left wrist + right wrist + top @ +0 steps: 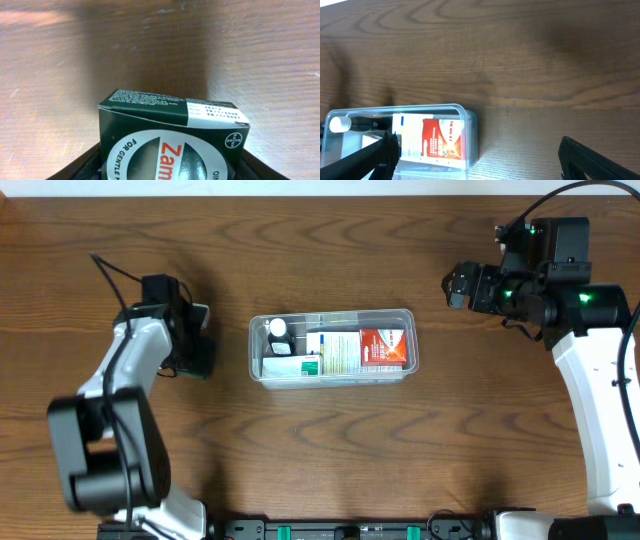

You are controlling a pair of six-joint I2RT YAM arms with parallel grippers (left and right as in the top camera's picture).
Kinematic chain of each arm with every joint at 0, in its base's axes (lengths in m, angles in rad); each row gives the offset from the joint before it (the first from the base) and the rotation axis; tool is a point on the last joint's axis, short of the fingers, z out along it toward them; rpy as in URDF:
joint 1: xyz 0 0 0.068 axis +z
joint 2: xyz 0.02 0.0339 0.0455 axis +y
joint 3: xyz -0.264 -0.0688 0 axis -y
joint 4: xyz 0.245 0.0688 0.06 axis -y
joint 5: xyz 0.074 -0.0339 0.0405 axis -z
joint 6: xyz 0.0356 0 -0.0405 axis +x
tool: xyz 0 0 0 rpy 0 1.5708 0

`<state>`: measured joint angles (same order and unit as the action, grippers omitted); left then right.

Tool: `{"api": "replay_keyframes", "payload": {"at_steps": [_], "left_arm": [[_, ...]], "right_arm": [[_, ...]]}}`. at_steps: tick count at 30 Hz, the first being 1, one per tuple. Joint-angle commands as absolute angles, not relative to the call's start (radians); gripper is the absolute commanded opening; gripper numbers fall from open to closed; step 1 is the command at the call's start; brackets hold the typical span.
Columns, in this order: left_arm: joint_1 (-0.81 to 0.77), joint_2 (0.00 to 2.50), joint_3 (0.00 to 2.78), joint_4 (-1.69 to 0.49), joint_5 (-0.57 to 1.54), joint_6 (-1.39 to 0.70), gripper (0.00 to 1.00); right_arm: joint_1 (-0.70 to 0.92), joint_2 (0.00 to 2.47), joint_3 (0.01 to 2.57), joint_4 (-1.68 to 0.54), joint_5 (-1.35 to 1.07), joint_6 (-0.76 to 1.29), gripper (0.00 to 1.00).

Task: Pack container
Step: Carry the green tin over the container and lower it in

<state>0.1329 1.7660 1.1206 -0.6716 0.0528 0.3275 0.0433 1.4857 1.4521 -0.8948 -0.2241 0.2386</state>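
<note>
Left gripper (170, 169) grips a dark green Bayer box (170, 132) near the clear container (252, 355); the lift should clear its rim before lowering. Right gripper (480, 165) hangs open, empty.

Clear rectangular container (331, 348) (470, 125), lidless, upright at table centre, holding boxes and a white-capped bottle

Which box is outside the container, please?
The dark green box, held in the left pincer; the red-and-white box and green-and-white box lie in the container.
</note>
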Motion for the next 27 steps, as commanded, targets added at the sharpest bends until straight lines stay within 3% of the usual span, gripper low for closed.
{"api": "replay_keyframes", "payload": {"at_steps": [1, 7, 15, 27], "left_arm": [[0.128, 1.645, 1.129, -0.719, 0.052, 0.222, 0.61], [0.045, 1.44, 1.128, -0.821, 0.053, 0.061, 0.6], [-0.226, 1.234, 1.128, -0.855, 0.053, -0.223, 0.61], [-0.542, 1.421, 1.128, -0.522, 0.052, -0.44, 0.61]], "right_arm": [[0.039, 1.478, 1.457, -0.894, -0.221, 0.25, 0.99], [0.039, 1.477, 1.457, -0.895, -0.221, 0.25, 0.99], [0.039, 1.477, 1.457, -0.894, -0.221, 0.25, 0.99], [0.039, 1.477, 1.457, -0.895, -0.221, 0.25, 0.99]]}}
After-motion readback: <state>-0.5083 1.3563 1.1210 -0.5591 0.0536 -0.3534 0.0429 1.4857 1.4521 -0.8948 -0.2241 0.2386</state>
